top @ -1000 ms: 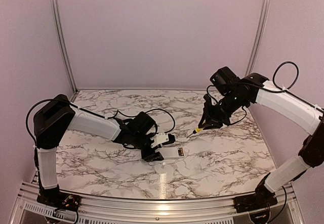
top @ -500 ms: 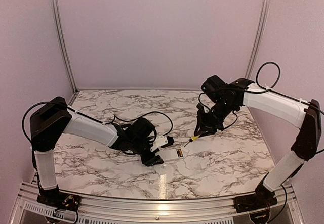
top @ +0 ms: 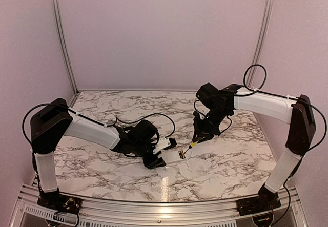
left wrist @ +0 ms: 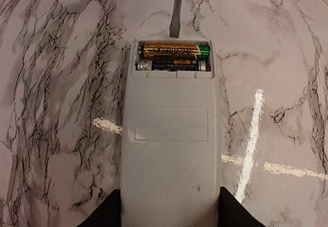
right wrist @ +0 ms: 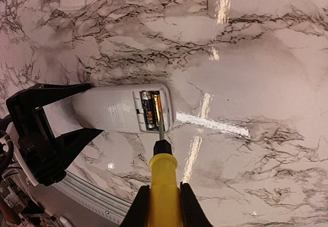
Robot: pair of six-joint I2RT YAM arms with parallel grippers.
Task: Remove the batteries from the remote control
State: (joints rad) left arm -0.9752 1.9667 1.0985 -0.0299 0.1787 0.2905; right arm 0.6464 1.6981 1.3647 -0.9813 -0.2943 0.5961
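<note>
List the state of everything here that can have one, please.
Slim white plastic remote control: lying flat, battery recess uncovered.
Gold cylindrical battery: seated in recess.
Dark cylindrical battery: seated in recess.
Yellow-handled screwdriver: gripped, blade tip at recess edge.
Left gripper: shut on remote control.
Right gripper: shut on screwdriver.

White remote control (left wrist: pixel 171 150), gold and dark batteries (left wrist: pixel 174 50), yellow-handled screwdriver (right wrist: pixel 163 186), black-veined marble table (left wrist: pixel 56 83)
</note>
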